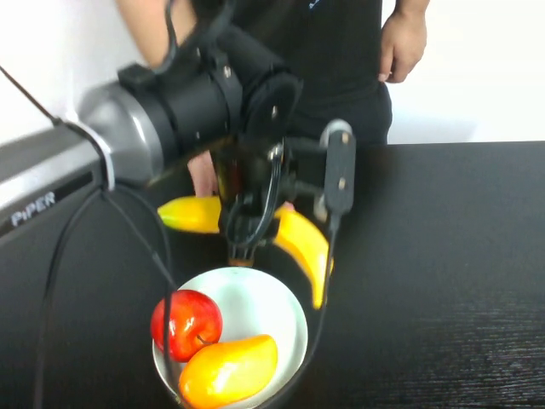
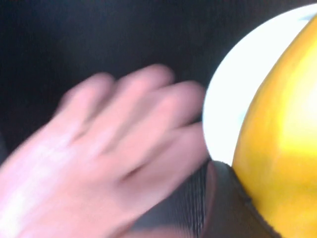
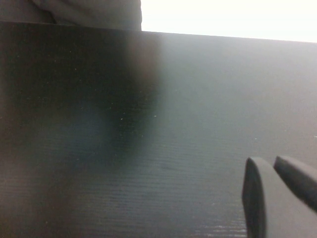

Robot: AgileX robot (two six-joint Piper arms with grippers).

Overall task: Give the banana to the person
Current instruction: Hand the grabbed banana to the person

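My left gripper [image 1: 249, 234] is shut on the banana [image 1: 302, 243], long, curved and yellow, and holds it just beyond the white bowl [image 1: 285, 298]. The person [image 1: 341, 51] in a black T-shirt stands at the table's far side. One bare hand [image 1: 203, 175] reaches down close behind the gripper, near the banana's left end. In the left wrist view the blurred hand [image 2: 99, 148] is next to the banana [image 2: 282, 148], with one dark finger [image 2: 223, 208] against the fruit. My right gripper [image 3: 270, 162] is shut and empty over bare table; it is out of the high view.
The white bowl holds a red apple [image 1: 186, 322] and an orange-yellow mango [image 1: 228, 368] at the front. A black cable [image 1: 111, 213] hangs from the left arm over the bowl's left side. The black table [image 1: 443, 256] stretches out to the right.
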